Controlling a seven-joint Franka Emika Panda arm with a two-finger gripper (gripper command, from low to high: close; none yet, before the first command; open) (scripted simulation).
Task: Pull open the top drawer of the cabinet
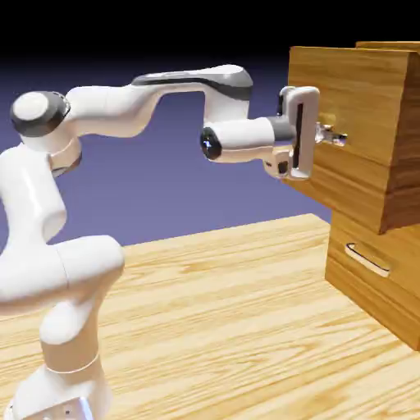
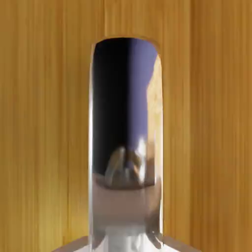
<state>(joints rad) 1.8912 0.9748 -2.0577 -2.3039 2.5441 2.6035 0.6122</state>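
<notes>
Gripping top drawer handle, gripper (jaws closed).

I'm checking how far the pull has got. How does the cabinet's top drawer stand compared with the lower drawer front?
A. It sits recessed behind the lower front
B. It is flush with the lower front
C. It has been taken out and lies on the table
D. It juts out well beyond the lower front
D: in the exterior view the top drawer overhangs the lower drawer, with the gripper shut on its handle.
</notes>
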